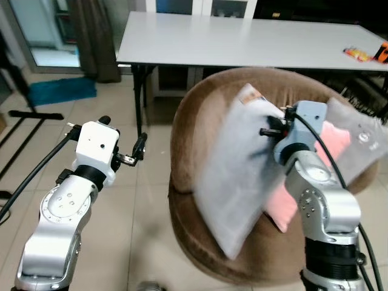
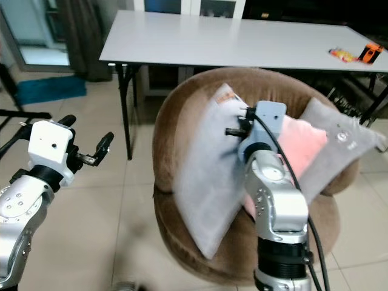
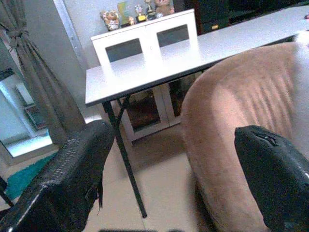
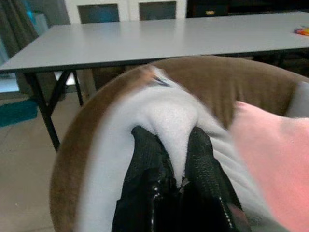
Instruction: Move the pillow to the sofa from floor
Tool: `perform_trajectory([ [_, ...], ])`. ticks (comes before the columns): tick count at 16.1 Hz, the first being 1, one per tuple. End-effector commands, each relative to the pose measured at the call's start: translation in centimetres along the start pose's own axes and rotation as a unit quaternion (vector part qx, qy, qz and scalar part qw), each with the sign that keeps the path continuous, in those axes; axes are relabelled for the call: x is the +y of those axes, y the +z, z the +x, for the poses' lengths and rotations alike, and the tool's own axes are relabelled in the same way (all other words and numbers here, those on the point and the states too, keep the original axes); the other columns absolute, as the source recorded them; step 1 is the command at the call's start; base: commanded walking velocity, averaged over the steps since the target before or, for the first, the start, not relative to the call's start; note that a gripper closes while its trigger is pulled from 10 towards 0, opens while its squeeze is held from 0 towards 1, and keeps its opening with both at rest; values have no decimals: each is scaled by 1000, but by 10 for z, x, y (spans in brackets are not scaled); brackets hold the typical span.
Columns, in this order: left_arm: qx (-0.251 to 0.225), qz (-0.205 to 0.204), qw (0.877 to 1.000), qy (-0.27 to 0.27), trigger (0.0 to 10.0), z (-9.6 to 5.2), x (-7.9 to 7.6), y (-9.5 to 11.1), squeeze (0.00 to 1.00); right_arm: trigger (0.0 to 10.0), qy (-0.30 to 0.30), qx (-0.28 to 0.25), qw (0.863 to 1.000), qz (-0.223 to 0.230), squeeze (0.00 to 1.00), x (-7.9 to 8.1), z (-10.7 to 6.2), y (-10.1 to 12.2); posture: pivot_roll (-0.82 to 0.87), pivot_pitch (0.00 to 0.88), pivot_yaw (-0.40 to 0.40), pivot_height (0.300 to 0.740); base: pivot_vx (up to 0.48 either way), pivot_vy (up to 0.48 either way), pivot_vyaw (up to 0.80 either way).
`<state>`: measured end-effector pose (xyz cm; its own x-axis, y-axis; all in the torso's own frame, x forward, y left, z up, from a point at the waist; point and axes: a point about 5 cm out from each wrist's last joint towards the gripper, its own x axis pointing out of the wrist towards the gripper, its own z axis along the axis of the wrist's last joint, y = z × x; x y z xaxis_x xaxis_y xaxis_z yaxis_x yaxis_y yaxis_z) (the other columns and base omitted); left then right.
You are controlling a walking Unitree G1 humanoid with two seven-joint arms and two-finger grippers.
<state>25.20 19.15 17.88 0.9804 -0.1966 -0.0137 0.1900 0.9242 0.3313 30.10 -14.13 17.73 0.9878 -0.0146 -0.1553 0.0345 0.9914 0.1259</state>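
Right arm (image 1: 321,206) nearest the head camera, raised in front of the sofa (image 1: 194,121). Right gripper (image 4: 174,164) clenched on the pillow (image 1: 233,182): in the wrist view both black fingers (image 4: 147,159) pinch a fold of grey fabric near the pillow's upper edge. Pillow is grey, off the floor, held tilted in the air above the sofa seat with its top corner in front of the brown backrest and its lower corner hanging over the seat's front edge.

Left arm (image 1: 57,224) raised to the left of the sofa, over the tiled floor (image 1: 121,200). Left gripper (image 1: 124,142) released, grasping nothing; wrist view shows its two fingers (image 3: 72,169) spread wide apart, with the sofa's outer side and a bench leg (image 3: 125,159) between them. Gripper is near the sofa but apart from it.

Behind the grey pillow, touching it: a pink cushion (image 1: 330,142), partly hidden by the right arm. Just beside that, further right, a second grey cushion (image 2: 339,139) propped against the backrest.

Beyond the sofa: long grey bench (image 1: 242,39); small orange and yellow items (image 1: 367,53) at its far right end, too small to identify. Dark curtain (image 1: 94,36) and teal mat (image 1: 60,90) at far left. White cabinet (image 3: 145,38) behind the bench.
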Motion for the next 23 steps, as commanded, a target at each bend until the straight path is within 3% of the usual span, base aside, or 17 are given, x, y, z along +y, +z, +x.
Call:
perform_trajectory([
  [1,-3,0,1000,-3,10000,1,0,2,0,10000,7,-40,999,-4,0,2,-1,16,28,0,-71,740,349,0,0],
  [7,2,4,1000,-18,10000,1,-1,1,0,10000,12,-41,999,-1,0,5,0,16,33,0,-66,740,348,0,0],
  [12,9,10,988,-151,10000,3,-27,-1,0,10000,46,-28,998,44,0,15,24,12,43,0,-47,740,0,0,0],
  [14,5,0,978,-208,10000,5,-32,1,0,10000,35,-3,999,40,0,7,45,-1,48,0,-42,740,0,0,0],
  [15,2,-25,972,-235,10000,8,-32,0,0,10000,22,16,998,49,0,1,55,-9,51,0,-44,740,0,0,0],
  [16,6,-48,958,-283,10000,9,-34,-1,0,10000,7,43,998,50,0,-5,68,-22,44,0,-38,740,0,0,0],
  [17,14,-43,949,-312,10000,9,-34,-4,0,10000,5,59,997,51,0,-9,75,-31,42,0,-37,740,0,0,0],
  [18,21,-27,947,-318,10000,10,-33,-6,0,10000,4,69,996,52,0,-11,78,-37,42,0,-37,740,0,0,0],
  [19,33,10,949,-313,10000,19,-25,-10,0,10000,2,102,993,52,0,-22,82,-58,55,0,-41,740,0,0,0],
  [20,33,14,950,-311,10000,20,-23,-10,0,10000,0,110,993,50,0,-25,82,-63,55,0,-41,740,0,0,0],
  [21,32,13,949,-313,10000,22,-22,-9,0,10000,3,121,991,52,200,-29,81,-71,71,0,-45,740,0,0,0],
  [22,27,7,946,-323,10000,20,-22,-6,0,10000,-4,130,991,19,1000,-42,80,-77,77,0,-48,740,0,0,0],
  [23,27,6,946,-324,10000,20,-22,-6,0,10000,-5,132,991,0,1000,-44,80,-77,77,0,-48,740,0,0,0],
])
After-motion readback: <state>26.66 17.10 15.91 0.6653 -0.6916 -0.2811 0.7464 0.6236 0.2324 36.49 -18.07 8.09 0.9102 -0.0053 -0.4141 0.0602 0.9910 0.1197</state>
